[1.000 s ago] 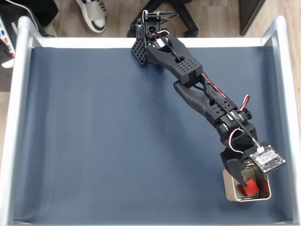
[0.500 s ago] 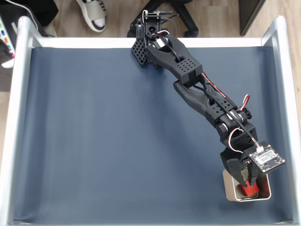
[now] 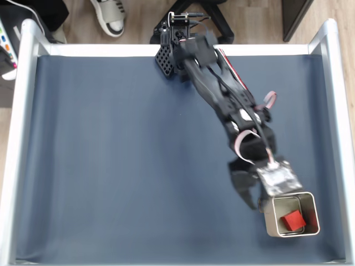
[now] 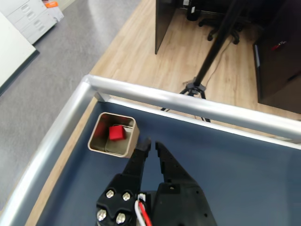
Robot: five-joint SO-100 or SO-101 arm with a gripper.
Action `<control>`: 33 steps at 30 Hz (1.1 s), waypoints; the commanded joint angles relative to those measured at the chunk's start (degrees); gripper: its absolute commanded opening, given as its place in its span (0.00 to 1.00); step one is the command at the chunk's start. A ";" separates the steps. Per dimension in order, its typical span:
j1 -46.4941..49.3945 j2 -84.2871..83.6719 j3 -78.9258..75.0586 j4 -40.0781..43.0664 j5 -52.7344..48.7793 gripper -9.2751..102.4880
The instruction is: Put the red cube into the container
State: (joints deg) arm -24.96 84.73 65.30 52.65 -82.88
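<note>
The red cube (image 3: 292,220) lies inside the container (image 3: 270,220), a small square tin near the front right corner of the mat in the fixed view. My gripper (image 3: 258,206) hovers just left of the tin, clear of it and holding nothing. In the wrist view the red cube (image 4: 116,133) rests in the container (image 4: 127,143), which sits ahead and to the left of my gripper (image 4: 151,142). Only a narrow slit separates the fingertips, so the jaws are practically shut.
A dark blue mat (image 3: 127,166) covers the table, framed by a silver rail (image 3: 16,138) on all sides. The arm's base (image 3: 177,39) stands at the far edge. A tripod (image 4: 197,87) and wooden floor lie beyond the rail in the wrist view.
The gripper let go of the red cube, which stays in the tin. The arm lifted and drew back up and left of the container, its jaws closing.
</note>
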 commanded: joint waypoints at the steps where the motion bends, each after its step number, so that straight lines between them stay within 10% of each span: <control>1: 2.81 11.78 9.23 -2.90 -0.88 0.08; 33: 21.09 97.82 108.81 -11.16 -4.13 0.08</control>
State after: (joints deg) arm -4.39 178.68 173.32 40.52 -87.71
